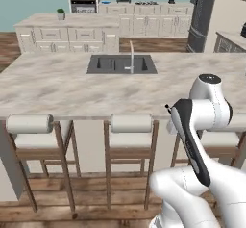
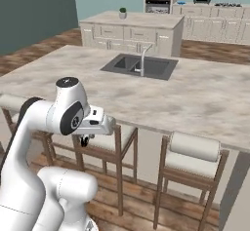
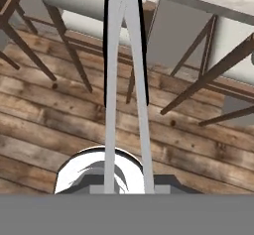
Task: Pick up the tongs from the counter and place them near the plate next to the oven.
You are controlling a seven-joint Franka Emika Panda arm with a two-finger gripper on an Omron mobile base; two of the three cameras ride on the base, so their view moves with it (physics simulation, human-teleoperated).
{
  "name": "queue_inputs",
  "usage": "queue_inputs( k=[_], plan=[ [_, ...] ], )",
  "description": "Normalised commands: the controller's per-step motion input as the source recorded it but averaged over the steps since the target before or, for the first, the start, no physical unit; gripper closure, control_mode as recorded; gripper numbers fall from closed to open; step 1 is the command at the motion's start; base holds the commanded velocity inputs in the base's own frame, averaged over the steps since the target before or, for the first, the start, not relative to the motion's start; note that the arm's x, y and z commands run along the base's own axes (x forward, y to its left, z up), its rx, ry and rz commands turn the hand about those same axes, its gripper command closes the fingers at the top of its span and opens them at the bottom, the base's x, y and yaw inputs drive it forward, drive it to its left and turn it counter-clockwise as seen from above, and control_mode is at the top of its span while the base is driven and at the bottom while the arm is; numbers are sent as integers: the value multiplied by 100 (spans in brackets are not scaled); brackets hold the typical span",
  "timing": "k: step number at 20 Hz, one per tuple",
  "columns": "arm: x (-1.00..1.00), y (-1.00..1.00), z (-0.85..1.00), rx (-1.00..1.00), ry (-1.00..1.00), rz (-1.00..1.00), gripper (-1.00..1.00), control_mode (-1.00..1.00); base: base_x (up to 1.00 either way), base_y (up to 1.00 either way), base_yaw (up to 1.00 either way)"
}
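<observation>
The tongs (image 3: 124, 75) are a slim grey pair of arms with dark edges, running up the middle of the hand view from between my fingers. My gripper (image 3: 126, 185) is shut on them. In the right base view the gripper (image 2: 87, 140) hangs below the hand, in front of the counter's (image 2: 195, 93) near edge and over the stools. The counter (image 1: 62, 87) is a wide marbled island top with a dark sink (image 1: 121, 64). A small blue plate (image 1: 105, 2) lies on the far cabinets beside the oven (image 1: 82, 3).
Cushioned wooden stools (image 1: 131, 123) (image 2: 194, 148) stand along the island's near edge, over plank floor (image 3: 44, 115). A grey faucet (image 1: 131, 54) rises by the sink. A second marbled island (image 1: 67, 20) with a small plant (image 1: 60, 13) stands between the sink island and the far cabinets.
</observation>
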Motion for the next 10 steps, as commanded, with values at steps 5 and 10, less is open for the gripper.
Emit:
queue_inputs(
  k=[5, 10],
  plan=[
    [0, 0, 0, 0, 0, 0, 100, 100, 2, 100, 0],
    [0, 0, 0, 0, 0, 0, 100, 100, 19, 100, -5]
  ],
)
